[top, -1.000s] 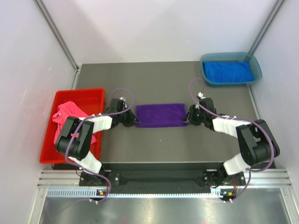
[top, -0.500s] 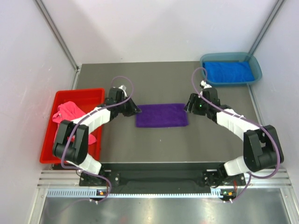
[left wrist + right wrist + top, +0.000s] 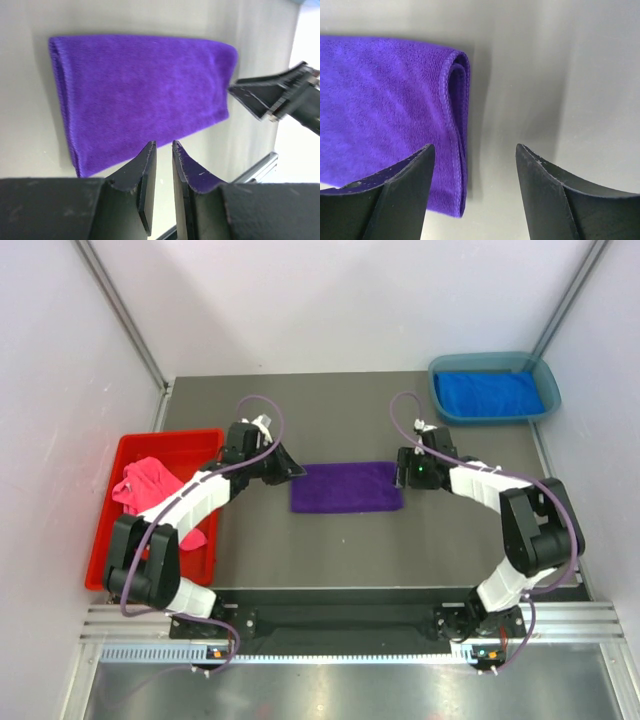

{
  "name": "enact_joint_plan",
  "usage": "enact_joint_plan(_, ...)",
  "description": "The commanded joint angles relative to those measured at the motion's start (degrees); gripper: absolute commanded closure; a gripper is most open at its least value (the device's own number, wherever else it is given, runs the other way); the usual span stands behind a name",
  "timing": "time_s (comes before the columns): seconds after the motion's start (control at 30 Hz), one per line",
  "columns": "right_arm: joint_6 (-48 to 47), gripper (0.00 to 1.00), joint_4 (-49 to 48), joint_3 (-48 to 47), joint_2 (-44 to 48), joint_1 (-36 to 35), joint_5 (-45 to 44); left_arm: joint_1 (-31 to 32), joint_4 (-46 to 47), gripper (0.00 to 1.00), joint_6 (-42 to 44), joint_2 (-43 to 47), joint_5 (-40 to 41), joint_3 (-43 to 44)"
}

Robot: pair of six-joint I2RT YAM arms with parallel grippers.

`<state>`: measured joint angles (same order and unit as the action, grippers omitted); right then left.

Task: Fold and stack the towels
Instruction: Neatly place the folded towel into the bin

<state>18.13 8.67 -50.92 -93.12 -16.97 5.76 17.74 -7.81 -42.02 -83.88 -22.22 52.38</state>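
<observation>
Purple towel [image 3: 347,487] lies folded mid-frame. Left gripper [image 3: 290,468] is off its left end, jaws barely parted, empty. Right gripper [image 3: 404,474] is off its right end, spread wide, empty. Fold looks done to me. Next I'd pinch it and stack it on the royal blue towel [image 3: 490,395], upper right.

Open bench [image 3: 330,405] runs along the far edge — red bin [image 3: 180,445] walls the left edge, teal tray [image 3: 490,359] fills the far-right corner, purple towel [image 3: 346,487] the centre.
</observation>
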Motion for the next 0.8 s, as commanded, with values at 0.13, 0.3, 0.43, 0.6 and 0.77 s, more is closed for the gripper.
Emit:
enact_joint_plan(0.13, -0.8, 0.35, -0.8, -4.0, -3.3, -4.0, -4.1, 0.3, 1.1, 0.75, 0.7, 5.3, -2.7, -2.3)
enact_joint_plan(0.3, 0.5, 0.36, -0.9, -4.6, -5.3, -6.4, -4.9, 0.3, 1.4, 0.75, 0.7, 5.7, -3.4, -3.0)
enact_joint_plan(0.43, 1.2, 0.40, 0.0, -5.3, -6.7, -8.9, -7.0, 0.3, 1.7, 0.76, 0.6, 5.9, -3.4, -3.3)
enact_joint_plan(0.6, 2.3, 0.50, 0.8, -5.3, -7.6, -11.6, -9.7, 0.3, 2.2, 0.76, 0.3, 6.3, -3.4, -4.0)
enact_joint_plan(0.77, 3.1, 0.54, 0.2, -4.4, -6.7, -11.4, -10.2, 0.3, 1.8, 0.76, 0.5, 6.4, -3.5, -3.8)
